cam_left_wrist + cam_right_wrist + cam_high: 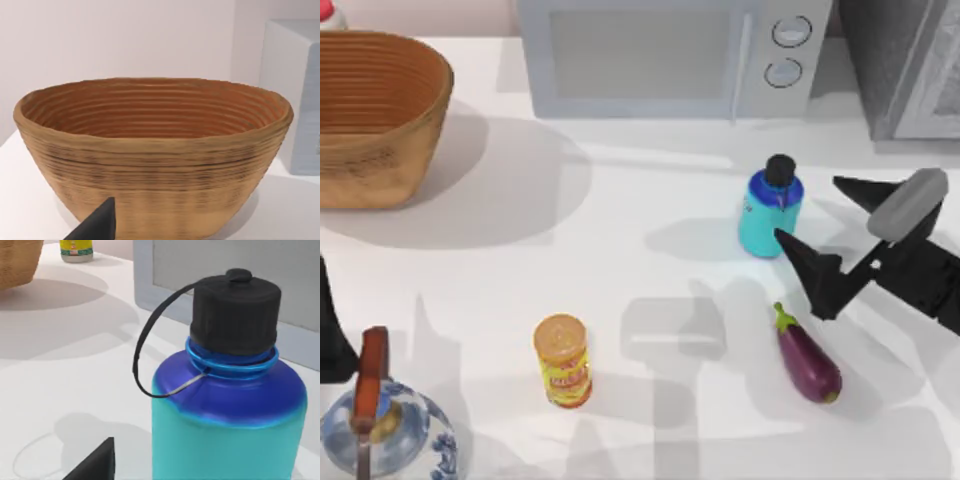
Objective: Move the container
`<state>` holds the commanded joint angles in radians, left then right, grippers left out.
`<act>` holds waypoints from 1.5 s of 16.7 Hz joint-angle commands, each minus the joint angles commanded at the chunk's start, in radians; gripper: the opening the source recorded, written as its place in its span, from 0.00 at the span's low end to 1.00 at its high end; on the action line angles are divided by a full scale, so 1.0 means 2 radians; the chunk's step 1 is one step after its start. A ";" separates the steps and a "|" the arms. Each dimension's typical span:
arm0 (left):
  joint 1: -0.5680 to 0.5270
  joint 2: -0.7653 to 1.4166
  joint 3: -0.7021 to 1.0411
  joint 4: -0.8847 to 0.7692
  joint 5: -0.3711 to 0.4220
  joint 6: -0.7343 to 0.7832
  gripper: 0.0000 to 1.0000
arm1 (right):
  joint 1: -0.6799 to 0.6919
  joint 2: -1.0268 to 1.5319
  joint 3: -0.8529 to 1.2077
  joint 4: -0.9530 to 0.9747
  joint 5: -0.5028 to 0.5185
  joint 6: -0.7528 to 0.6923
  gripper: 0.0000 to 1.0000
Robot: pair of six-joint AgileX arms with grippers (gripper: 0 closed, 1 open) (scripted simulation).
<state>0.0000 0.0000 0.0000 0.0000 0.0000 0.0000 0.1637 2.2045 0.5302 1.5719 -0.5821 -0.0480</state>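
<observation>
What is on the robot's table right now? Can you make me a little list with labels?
Container: cyan-blue bottle with black cap, standing upright right of centre, in front of the microwave
Right gripper: open, beside the bottle on its right, not touching it yet
Left gripper: parked at the left edge, facing the basket
Basket: woven wicker basket, far left corner
Can: yellow-labelled can, orange lid, near the front middle
Eggplant: purple eggplant, lying front right
Teapot: glass teapot, front left corner
</observation>
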 joint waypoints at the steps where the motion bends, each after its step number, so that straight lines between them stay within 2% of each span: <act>1: 0.000 0.000 0.000 0.000 0.000 0.000 1.00 | 0.009 0.005 0.020 -0.013 0.010 0.002 1.00; 6: 0.000 0.000 0.000 0.000 0.000 0.000 1.00 | 0.059 0.051 0.095 -0.044 0.059 0.005 1.00; 11: 0.000 0.000 0.000 0.000 0.000 0.000 1.00 | 0.065 0.058 0.101 -0.044 0.064 0.005 1.00; 24: 0.000 0.000 0.000 0.000 0.000 0.000 1.00 | 0.065 0.058 0.101 -0.044 0.064 0.005 0.02; 25: 0.000 0.000 0.000 0.000 0.000 0.000 1.00 | 0.065 0.058 0.101 -0.044 0.064 0.005 0.00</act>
<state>0.0000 0.0000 0.0000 0.0000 0.0000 0.0000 0.2938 2.3203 0.7316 1.4836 -0.4535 -0.0390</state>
